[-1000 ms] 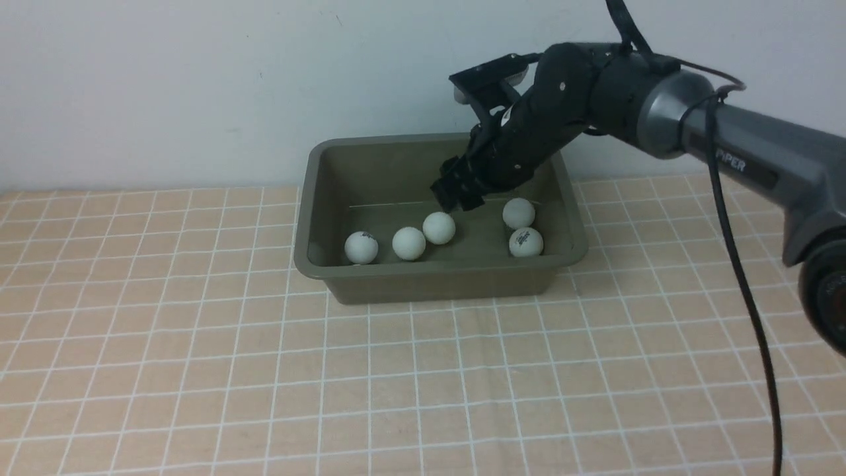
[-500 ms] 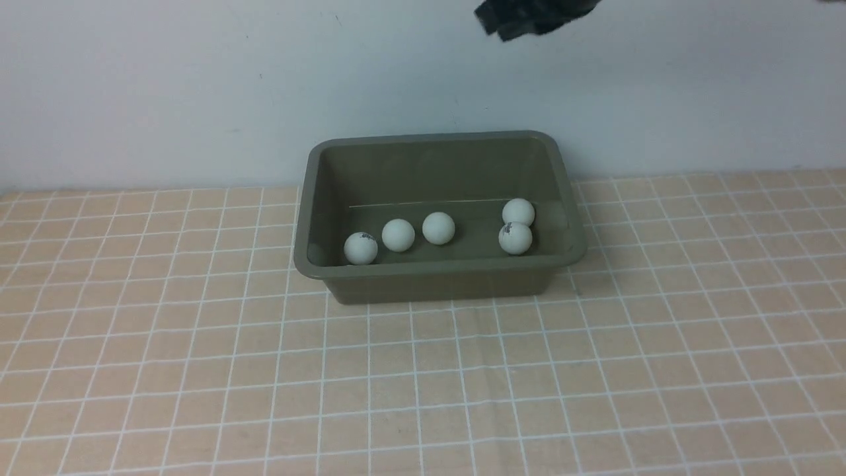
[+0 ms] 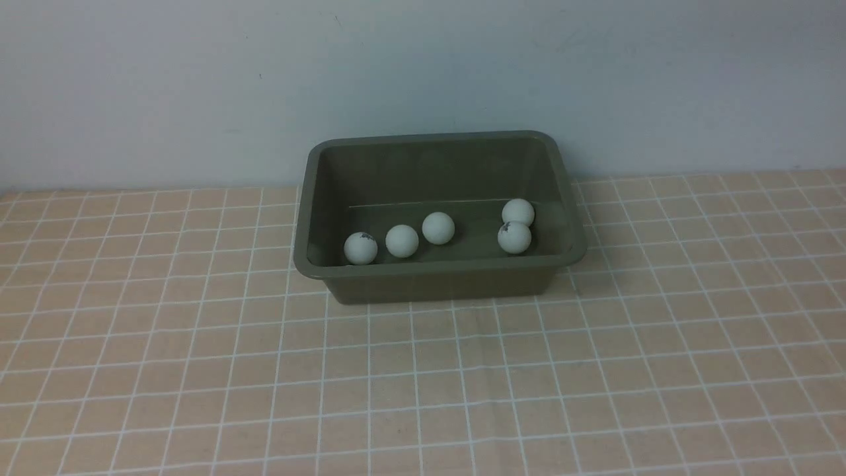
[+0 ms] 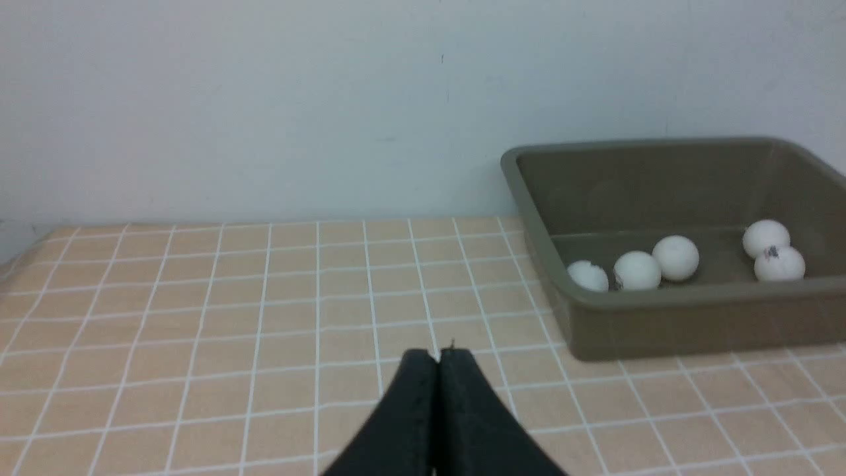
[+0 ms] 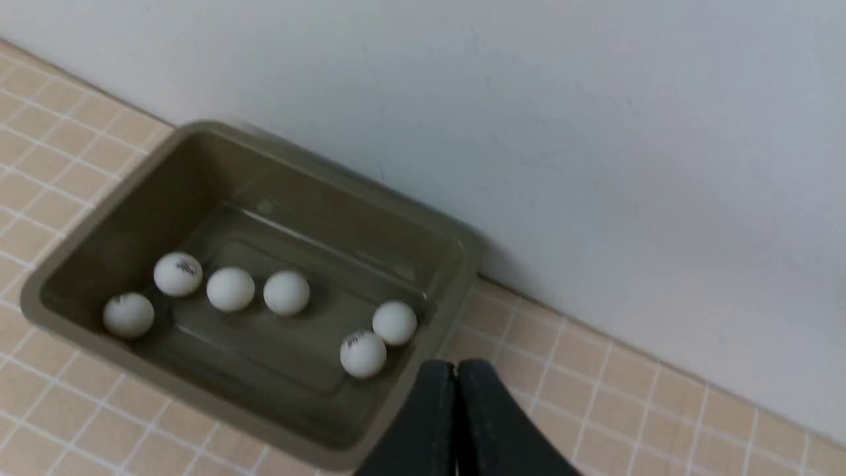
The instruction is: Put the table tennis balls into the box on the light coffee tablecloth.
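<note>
L gripper (image 4: 437,360), seen only in its own wrist view, has both fingers pressed together w/ nothing between them, hanging over bare cloth (image 3: 198,344) on the box's left side, well apart from it. Box (image 3: 309,198) sits at the cloth's far edge, about mid-width, back wall near the grey wall (image 3: 198,86). Balls (image 3: 401,240) all lie inside on the box floor. Front view shows 5: three in a loose row toward the box's front-left corner, the leftmost (image 3: 361,248) w/ a dark logo, then a gap, then two touching near the right wall, the nearer one (image 3: 514,237) w/ a logo. R wrist view shows 6, incl. one more (image 5: 128,315) tucked by the front-left corner, hidden in front view. R gripper (image 5: 456,370), also only in its own wrist view, is closed tight, empty, above the box's right-hand rim.
</note>
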You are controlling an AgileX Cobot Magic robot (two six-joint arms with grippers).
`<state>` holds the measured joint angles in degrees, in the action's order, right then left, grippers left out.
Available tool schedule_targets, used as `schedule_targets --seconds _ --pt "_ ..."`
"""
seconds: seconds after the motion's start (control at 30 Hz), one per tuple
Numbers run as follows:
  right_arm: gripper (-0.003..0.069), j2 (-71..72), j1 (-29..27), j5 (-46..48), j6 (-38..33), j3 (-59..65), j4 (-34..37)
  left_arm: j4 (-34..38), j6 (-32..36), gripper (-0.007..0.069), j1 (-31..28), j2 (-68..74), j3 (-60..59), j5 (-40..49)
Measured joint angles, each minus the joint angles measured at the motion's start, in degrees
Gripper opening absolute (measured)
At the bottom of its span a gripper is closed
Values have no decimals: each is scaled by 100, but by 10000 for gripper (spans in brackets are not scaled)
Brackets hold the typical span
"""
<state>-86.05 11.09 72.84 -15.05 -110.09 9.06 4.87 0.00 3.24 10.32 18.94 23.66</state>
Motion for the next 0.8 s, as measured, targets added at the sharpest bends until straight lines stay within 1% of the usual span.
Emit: schedule_targets --seconds 0.13,0.2,0.27,0.4,0.43,0.5,0.57,0.63,0.8 --pt "-17 983 -302 6 0 1434 0 86 -37 -69 0 0 -258 -475" --pt "-17 1538 -343 -20 0 2238 11 123 -53 -69 0 0 -398 -655" --pt "-17 2115 -343 -250 -50 3054 96 199 -86 -69 0 0 -488 -819" --pt "-17 3215 -343 -1144 -228 4651 475 270 -101 -69 0 0 -588 -949" --pt "-17 3272 -343 -1270 -264 4736 536 270 -101 -69 0 0 -587 -949" --pt "-17 3984 -343 -2043 -478 5857 946 278 -101 -69 0 0 -620 -961" --pt "-17 4389 -343 -2595 -680 6535 1248 278 -101 -69 0 0 -632 -961" --pt "-17 4920 -343 -3438 -942 7460 1733 278 -101 -69 0 0 -632 -978" --pt "-17 5512 -343 -4508 -1286 8589 2543 278 -101 -69 0 0 -632 -983"
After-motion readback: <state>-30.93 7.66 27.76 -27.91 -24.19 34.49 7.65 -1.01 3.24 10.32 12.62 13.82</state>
